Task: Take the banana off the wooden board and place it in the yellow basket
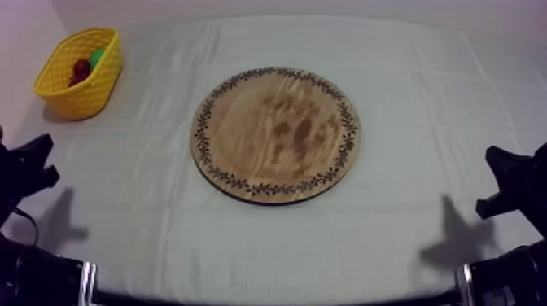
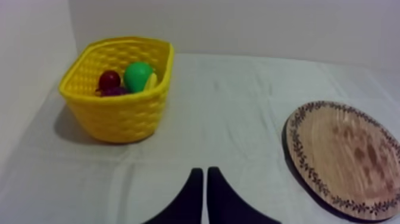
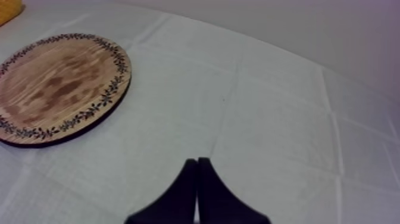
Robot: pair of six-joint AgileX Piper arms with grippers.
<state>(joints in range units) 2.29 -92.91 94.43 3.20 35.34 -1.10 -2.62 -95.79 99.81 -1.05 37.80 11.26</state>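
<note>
The round wooden board lies bare in the middle of the table, with no fruit on it. The yellow basket stands at the far left corner. Inside it, the left wrist view shows a sliver of the yellow banana against the right wall, beside a green pear, a small red fruit and dark grapes. My left gripper is shut on nothing, well above the cloth, short of the basket. My right gripper is also shut and empty, to the right of the board.
Both arms are above the table at its two sides, the left arm and the right arm. Bare cloth surrounds the board on all sides. A wall rises close behind the basket and along the table's left edge.
</note>
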